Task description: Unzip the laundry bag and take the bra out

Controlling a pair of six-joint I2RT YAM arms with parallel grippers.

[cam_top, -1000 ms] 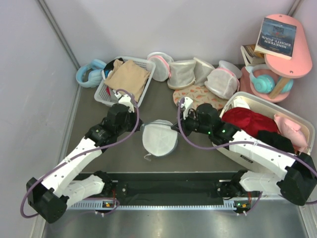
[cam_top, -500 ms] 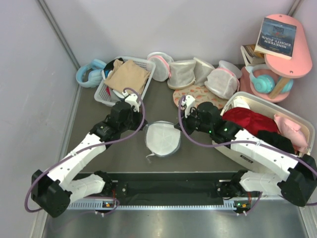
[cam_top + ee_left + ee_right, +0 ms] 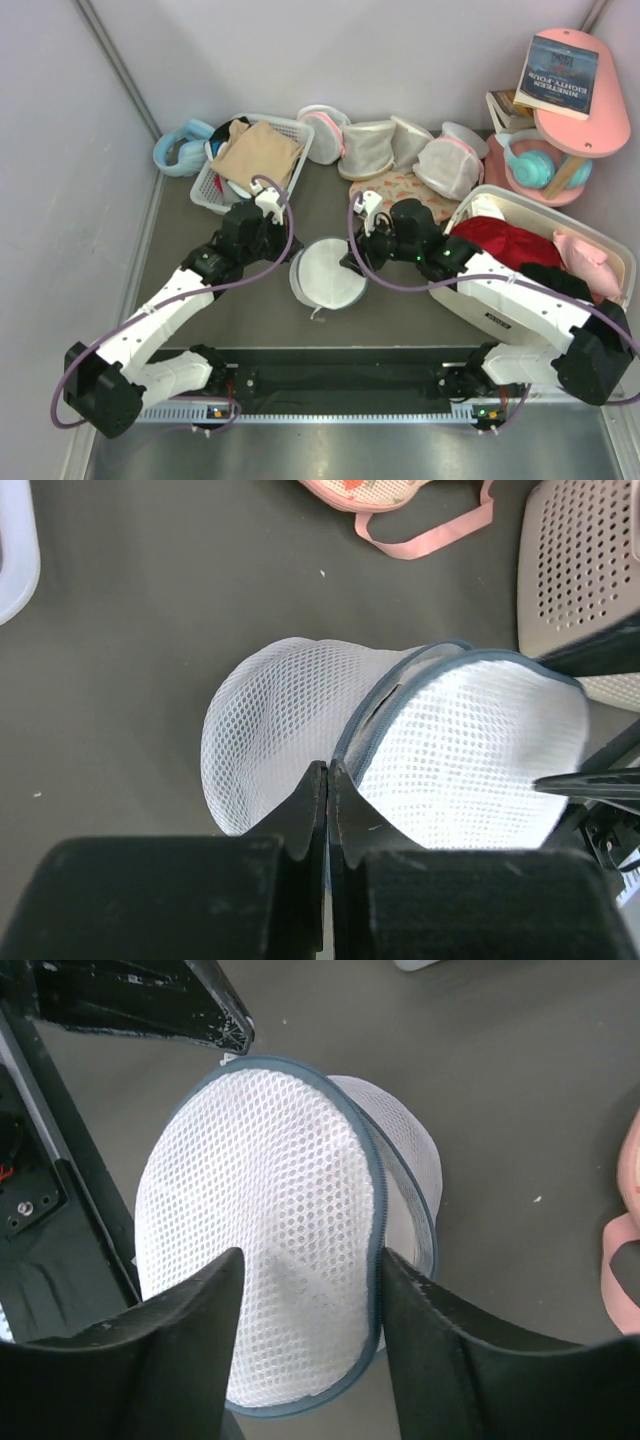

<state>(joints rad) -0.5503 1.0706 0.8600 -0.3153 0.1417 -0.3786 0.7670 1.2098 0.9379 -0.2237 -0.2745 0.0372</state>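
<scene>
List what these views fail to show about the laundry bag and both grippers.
- Bra: unseen in every view; the laundry bag's white mesh hides any contents.
- Zipper pull: not discernible in any view.
- Left gripper: left wrist view, shut at the rim; its own fingers hide whether mesh is pinched.
- Right gripper: open astride the bag; contact unclear in right wrist view.

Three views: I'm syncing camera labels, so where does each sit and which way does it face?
Top external: above, behind the bases, facing down; left arm and right arm show.
Left wrist: on that wrist, facing the laundry bag past shut left jaws.
Right wrist: likewise, facing it between open right jaws.
Both wrist views share the laundry bag.
</scene>
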